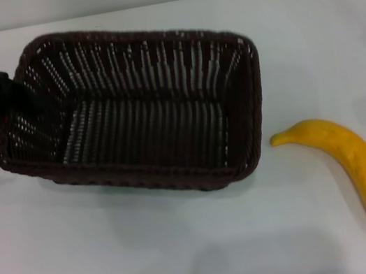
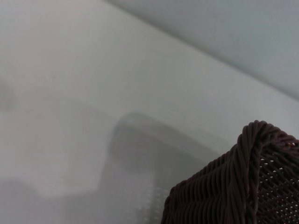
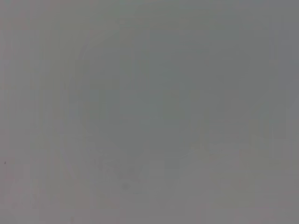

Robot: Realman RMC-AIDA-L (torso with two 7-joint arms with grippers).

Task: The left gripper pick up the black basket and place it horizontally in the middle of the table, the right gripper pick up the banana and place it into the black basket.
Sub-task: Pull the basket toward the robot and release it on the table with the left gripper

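- Left gripper [image 1: 16, 95]: at the black basket's [image 1: 136, 110] 9 o'clock rim; finger state cannot be told.
- Banana [image 1: 354, 163]: on the table [image 1: 154, 255], at the basket's 4 o'clock.

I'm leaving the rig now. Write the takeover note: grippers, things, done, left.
Left gripper: at the black basket's left end, against its rim; its grip cannot be judged.
Right gripper: not in view; its wrist camera shows only blank grey.
Black basket: roughly mid-table, long side across the head view, slightly skewed, empty.
Banana: on the table to the basket's right, apart from it.
Done: left gripper brought to the basket, whose move is not finished.
Left: the left gripper places the basket, lets go and withdraws, then the right gripper picks the banana and puts it in the basket.
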